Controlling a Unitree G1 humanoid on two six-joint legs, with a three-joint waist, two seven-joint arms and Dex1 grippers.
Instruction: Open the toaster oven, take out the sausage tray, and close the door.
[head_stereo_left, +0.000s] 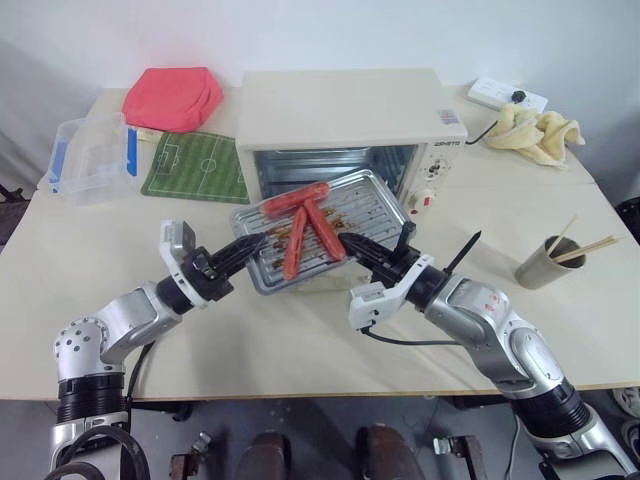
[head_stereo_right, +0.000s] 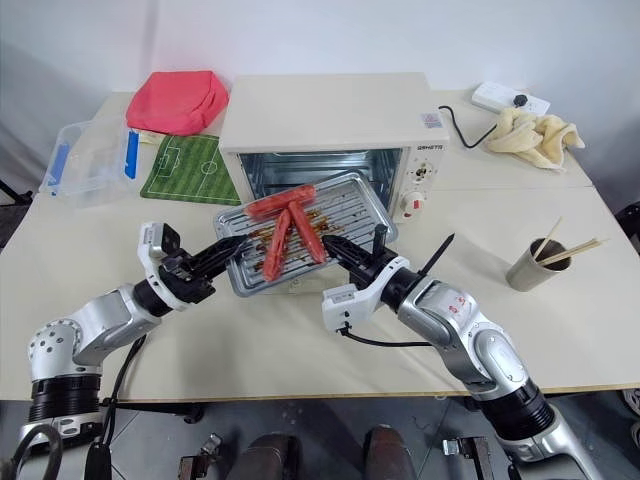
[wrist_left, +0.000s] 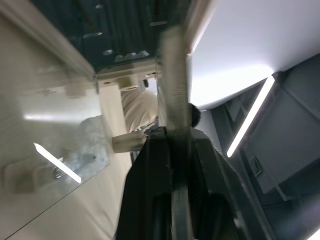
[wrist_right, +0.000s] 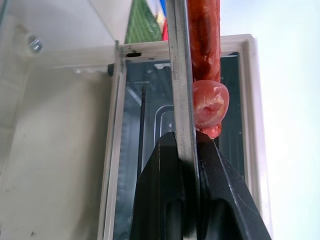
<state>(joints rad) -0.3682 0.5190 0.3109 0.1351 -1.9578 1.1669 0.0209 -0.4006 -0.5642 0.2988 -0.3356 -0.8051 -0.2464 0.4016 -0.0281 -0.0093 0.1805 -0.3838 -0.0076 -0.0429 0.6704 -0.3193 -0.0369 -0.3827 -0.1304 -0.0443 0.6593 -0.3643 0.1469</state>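
Biggest thing first: my worktop (head_stereo_left: 300, 340) is a pale cream slab, and the toaster oven (head_stereo_left: 345, 115) sits toward the back of it with its window facing me. Its door (wrist_right: 55, 150) is folded down and open, so I can see the shiny inside.

The sausage tray (head_stereo_left: 320, 235) is out of the oven, held up in front of the opening and tilted a bit, with three red sausages (head_stereo_left: 305, 225) lying on its ribbed base, one across the other two.

Left pincer (head_stereo_left: 252, 248) is clamped on the tray's near-left edge; in its wrist view the metal rim runs straight between the black fingers. Right pincer (head_stereo_left: 352, 243) is pinched tight on the near-right edge, and in its wrist view a sausage end sits right above the fingers.

Off to the left there's a green football-pitch mat (head_stereo_left: 195, 165) just beside the oven, a red pouch (head_stereo_left: 172, 97) behind the mat, and a clear plastic box with blue clips (head_stereo_left: 92, 155) at the far left edge.

On the right, a yellowish cloth (head_stereo_left: 535, 132), a white power strip (head_stereo_left: 508, 96) behind it, and a metal cup with chopsticks (head_stereo_left: 548, 262) near the right edge.
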